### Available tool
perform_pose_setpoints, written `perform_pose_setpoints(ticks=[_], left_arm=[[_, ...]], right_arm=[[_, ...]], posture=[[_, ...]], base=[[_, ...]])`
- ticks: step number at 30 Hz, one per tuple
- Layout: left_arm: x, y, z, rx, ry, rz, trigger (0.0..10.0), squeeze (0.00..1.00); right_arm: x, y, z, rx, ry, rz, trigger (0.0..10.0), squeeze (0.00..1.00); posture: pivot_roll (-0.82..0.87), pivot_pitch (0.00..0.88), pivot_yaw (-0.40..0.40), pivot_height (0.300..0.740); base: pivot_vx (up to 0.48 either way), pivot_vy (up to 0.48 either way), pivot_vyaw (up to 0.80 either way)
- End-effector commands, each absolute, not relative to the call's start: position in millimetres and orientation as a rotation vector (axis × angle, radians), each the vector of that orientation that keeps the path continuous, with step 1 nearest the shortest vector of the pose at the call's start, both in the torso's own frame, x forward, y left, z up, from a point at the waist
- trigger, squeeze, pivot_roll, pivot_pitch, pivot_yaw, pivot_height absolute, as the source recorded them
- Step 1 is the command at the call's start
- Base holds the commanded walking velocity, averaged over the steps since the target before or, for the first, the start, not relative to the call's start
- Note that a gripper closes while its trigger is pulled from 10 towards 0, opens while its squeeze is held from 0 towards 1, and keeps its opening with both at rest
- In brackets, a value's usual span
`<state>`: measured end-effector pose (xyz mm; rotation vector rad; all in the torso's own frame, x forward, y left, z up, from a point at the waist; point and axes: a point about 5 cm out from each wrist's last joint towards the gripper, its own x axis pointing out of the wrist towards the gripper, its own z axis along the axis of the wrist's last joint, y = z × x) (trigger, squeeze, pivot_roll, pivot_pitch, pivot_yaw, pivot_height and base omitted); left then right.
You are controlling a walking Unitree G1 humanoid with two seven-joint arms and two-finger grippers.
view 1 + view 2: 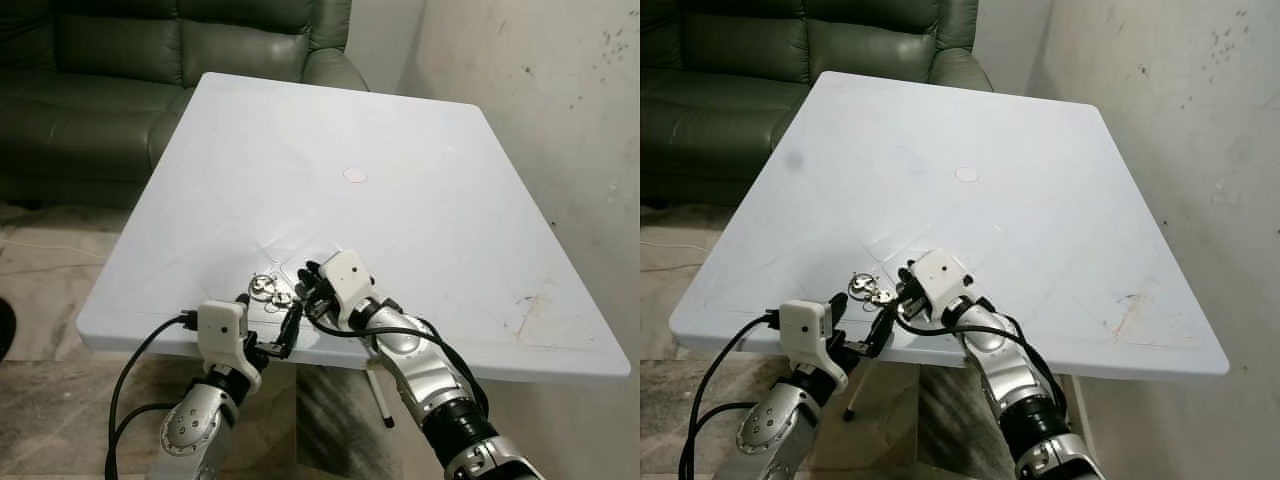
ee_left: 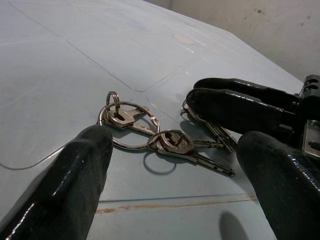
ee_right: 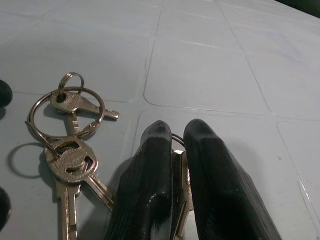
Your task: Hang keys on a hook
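A bunch of silver keys (image 1: pixel 268 289) on a ring lies flat on the white table (image 1: pixel 400 130), close to its front edge. My right gripper (image 3: pixel 172 136) rests low on the table beside the ring, shut on a separate pair of keys with its own small ring; a key's blade shows between the two black fingers (image 2: pixel 235 102). My left gripper (image 1: pixel 268 320) reaches in over the front edge and stands open, one fingertip on each side of the keys (image 2: pixel 145 132), not touching them. The ring and four keys (image 3: pixel 67 145) lie free on the tabletop.
A green leather sofa (image 1: pixel 120 60) stands behind the table on the left. A stained white wall (image 1: pixel 570 110) runs along the right side. The tabletop carries a small round mark (image 1: pixel 354 175). A table leg (image 1: pixel 380 400) stands under the front edge.
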<state>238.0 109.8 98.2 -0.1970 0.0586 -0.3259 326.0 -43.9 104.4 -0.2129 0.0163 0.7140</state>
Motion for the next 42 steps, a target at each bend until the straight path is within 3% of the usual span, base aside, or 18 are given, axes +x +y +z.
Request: perform_pose_setpoints(ticks=[1,2,5,6,7,23,24,25,26,27,42], left_arm=[[236.9,106.9,98.1,-0.207,0.069,-0.333,10.0,0.0],[236.9,106.9,98.2,-0.207,0.069,-0.332,10.0,0.0],[237.1,106.6,98.2,-0.209,0.068,-0.333,10.0,0.0],[237.3,106.5,98.2,-0.209,0.069,-0.333,10.0,0.0],[237.4,106.6,98.3,-0.21,0.069,-0.333,10.0,0.0],[238.8,107.0,99.1,-0.217,0.066,-0.331,10.0,0.0],[238.8,107.0,99.1,-0.217,0.066,-0.331,10.0,0.0],[238.9,106.9,99.2,-0.217,0.066,-0.331,10.0,0.0],[239.0,106.9,99.1,-0.217,0.066,-0.331,10.0,0.0],[239.1,106.9,99.1,-0.218,0.066,-0.331,10.0,0.0],[239.6,106.8,99.8,-0.228,0.066,-0.328,10.0,0.0]], right_arm=[[328.4,-48.5,100.7,-0.172,0.059,0.701,10.0,0.52],[329.6,-49.3,101.1,-0.187,0.059,0.684,10.0,0.81],[332.7,-51.1,100.5,-0.235,0.066,0.652,10.0,0.82],[332.5,-50.5,101.3,-0.247,0.056,0.66,10.0,0.08],[332.5,-50.0,100.5,-0.261,0.065,0.663,10.0,0.0],[333.0,-48.5,98.8,-0.252,0.08,0.658,10.0,0.0],[332.5,-48.5,101.2,-0.25,0.049,0.656,7.3,0.0],[332.7,-48.9,102.1,-0.259,0.04,0.652,5.5,0.0],[333.1,-49.1,101.3,-0.259,0.049,0.649,4.9,0.0],[332.9,-49.2,102.5,-0.251,0.037,0.646,0.0,0.0],[331.2,-49.5,105.0,-0.251,-0.001,0.656,0.0,0.0]], posture=[[0.12,0.124,-0.143,0.74],[0.12,0.124,-0.143,0.74],[0.12,0.125,-0.144,0.74],[0.12,0.125,-0.144,0.74],[0.12,0.125,-0.144,0.74],[0.12,0.124,-0.144,0.74],[0.12,0.124,-0.144,0.74],[0.12,0.124,-0.144,0.74],[0.12,0.124,-0.144,0.74],[0.12,0.124,-0.144,0.74],[0.12,0.122,-0.144,0.74]], base=[[0.0,0.0,0.0],[0.0,0.0,0.0],[0.0,0.0,0.0],[0.0,0.0,0.0],[0.0,0.0,0.0],[0.0,0.0,0.0],[0.0,0.0,0.0],[0.0,0.0,0.0],[0.0,0.0,0.0],[0.0,0.0,0.0],[0.0,0.0,0.0]])
